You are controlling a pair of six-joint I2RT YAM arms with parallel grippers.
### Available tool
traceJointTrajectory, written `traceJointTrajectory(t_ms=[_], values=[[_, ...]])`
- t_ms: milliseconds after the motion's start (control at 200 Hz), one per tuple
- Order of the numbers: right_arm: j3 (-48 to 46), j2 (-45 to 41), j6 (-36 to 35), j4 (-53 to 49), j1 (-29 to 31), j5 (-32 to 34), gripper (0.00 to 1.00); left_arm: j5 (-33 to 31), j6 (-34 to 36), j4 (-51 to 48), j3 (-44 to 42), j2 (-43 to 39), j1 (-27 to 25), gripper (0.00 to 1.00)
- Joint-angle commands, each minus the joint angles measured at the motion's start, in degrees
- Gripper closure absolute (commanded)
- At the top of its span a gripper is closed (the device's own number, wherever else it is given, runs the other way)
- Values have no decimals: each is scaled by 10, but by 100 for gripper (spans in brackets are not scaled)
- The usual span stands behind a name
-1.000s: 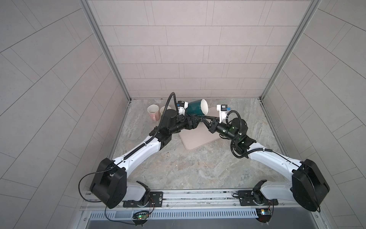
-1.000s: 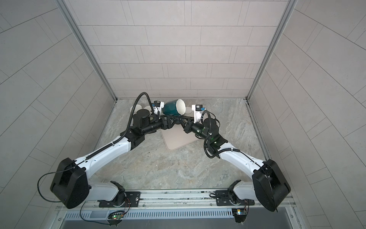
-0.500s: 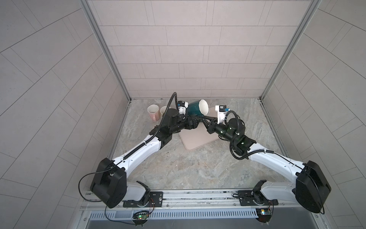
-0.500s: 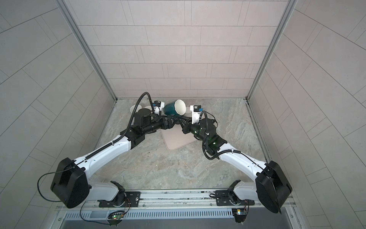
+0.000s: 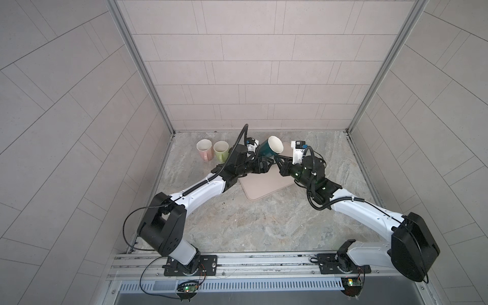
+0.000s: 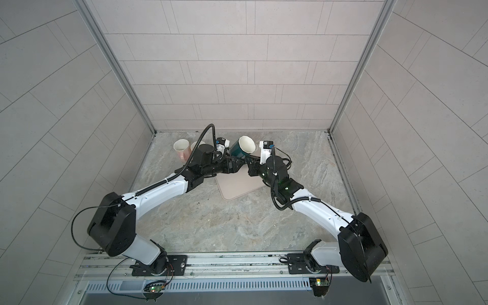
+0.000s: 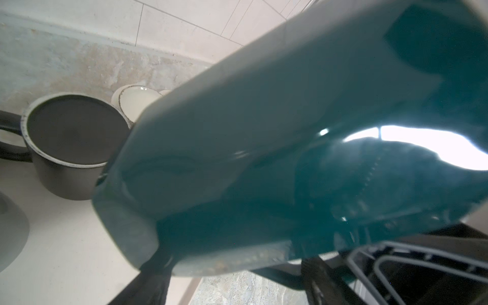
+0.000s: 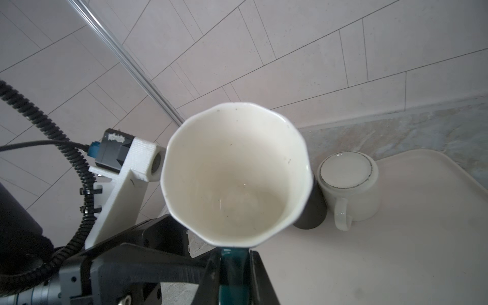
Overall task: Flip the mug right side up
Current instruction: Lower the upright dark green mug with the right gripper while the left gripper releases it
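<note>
The mug is teal outside and white inside. It hangs tilted above the beige tray, mouth facing up and to the right. My right gripper is shut on its teal handle, just below the rim. My left gripper is under the mug's body with its fingers spread wide on either side. Whether they still touch the mug is hidden.
A pink mug and a green mug stand upright at the back left. On the tray's far end a dark grey mug and a white mug sit upside down. The back wall is close behind.
The right arm's wrist has shifted a little to the right. The left fingers have spread wider. The mug stays in about the same place.
</note>
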Motion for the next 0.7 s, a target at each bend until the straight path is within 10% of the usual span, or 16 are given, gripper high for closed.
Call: traceJointTrajectory(t_ms=[0, 696], values=[[22, -8, -5, 40, -9, 4, 100, -10, 14, 14, 24, 6, -1, 18], [50, 88, -2, -32, -61, -19, 100, -5, 1, 39, 25, 77, 0, 17]])
